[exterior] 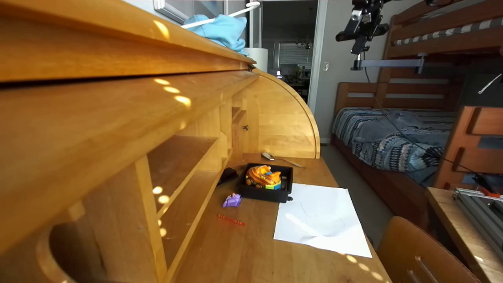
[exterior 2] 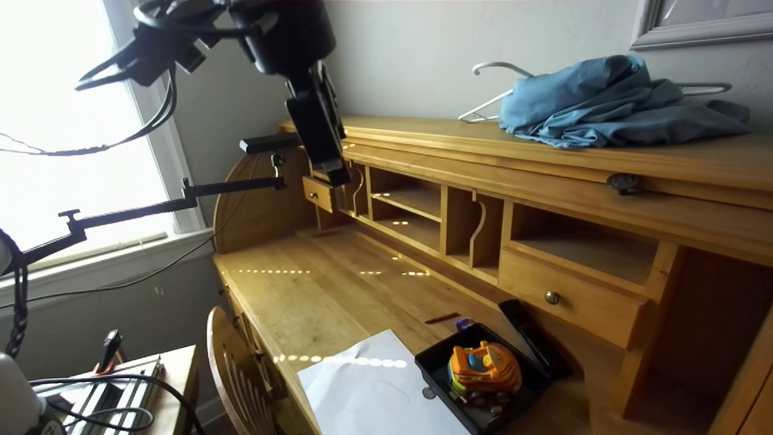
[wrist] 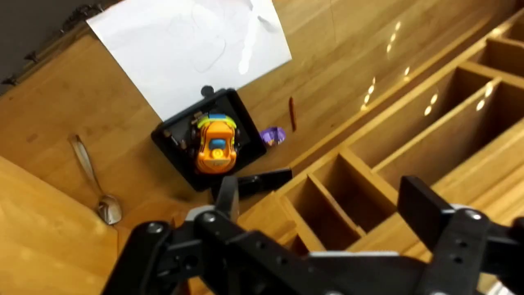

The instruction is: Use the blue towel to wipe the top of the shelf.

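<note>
Blue towel (exterior 2: 595, 106) lies bunched with a white hanger (exterior: 241, 11) atop the shelf (exterior 2: 416, 127), claw (wrist: 319, 196) spread.

1 crumpled blue towel (exterior 2: 595, 103), 1 square black tray (exterior: 260, 194), 1 orange toy car (wrist: 217, 148), 1 metal spoon (wrist: 109, 209), 1 white paper sheet (wrist: 192, 45)

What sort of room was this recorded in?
Likely a home bedroom, perhaps a child's: there is a wooden bunk bed, a roll-top desk, and an orange toy car in a black tray.
</note>
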Controlling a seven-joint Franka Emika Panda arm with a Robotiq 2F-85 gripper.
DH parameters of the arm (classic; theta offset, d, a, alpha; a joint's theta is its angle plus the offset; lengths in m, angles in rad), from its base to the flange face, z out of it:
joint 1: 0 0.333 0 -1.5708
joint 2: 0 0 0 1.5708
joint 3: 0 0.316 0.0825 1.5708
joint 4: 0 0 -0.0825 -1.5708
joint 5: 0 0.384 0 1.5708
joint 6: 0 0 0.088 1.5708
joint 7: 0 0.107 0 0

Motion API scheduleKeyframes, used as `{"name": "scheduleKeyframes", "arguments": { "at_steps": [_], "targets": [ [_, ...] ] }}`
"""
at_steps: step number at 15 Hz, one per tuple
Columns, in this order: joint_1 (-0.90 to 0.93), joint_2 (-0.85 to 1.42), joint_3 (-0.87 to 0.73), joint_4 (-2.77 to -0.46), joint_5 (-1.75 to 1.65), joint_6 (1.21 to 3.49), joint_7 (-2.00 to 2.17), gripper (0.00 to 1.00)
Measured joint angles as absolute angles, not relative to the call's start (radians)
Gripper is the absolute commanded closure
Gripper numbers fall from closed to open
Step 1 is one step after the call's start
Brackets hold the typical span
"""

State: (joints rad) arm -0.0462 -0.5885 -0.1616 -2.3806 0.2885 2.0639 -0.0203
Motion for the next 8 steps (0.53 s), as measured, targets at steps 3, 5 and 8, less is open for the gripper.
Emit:
{"name": "scheduleKeyframes", "arguments": {
  "at_steps": [3,5,8],
  "targets": [
    [-0.063,-0.571,-0.186,-2.305,0.333,2.143,0.020,0.00],
    [-0.063,-0.538,-0.190,-2.249,0.371,2.218,0.058,0.00],
    [-0.059,-0.457,-0.179,-2.165,0.431,2.367,0.121,0.00]
  ]
}}
